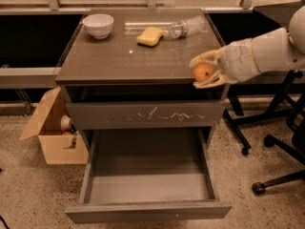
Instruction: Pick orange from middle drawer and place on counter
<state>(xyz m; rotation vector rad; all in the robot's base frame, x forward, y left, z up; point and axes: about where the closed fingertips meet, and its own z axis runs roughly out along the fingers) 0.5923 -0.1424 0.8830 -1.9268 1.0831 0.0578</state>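
Glossy counter (119,56); matt grey drawer (147,175); cardboard box (52,144); clear plastic bottle (187,27); matt cream gripper (202,73) clasped round orange (204,72) at counter's right edge.
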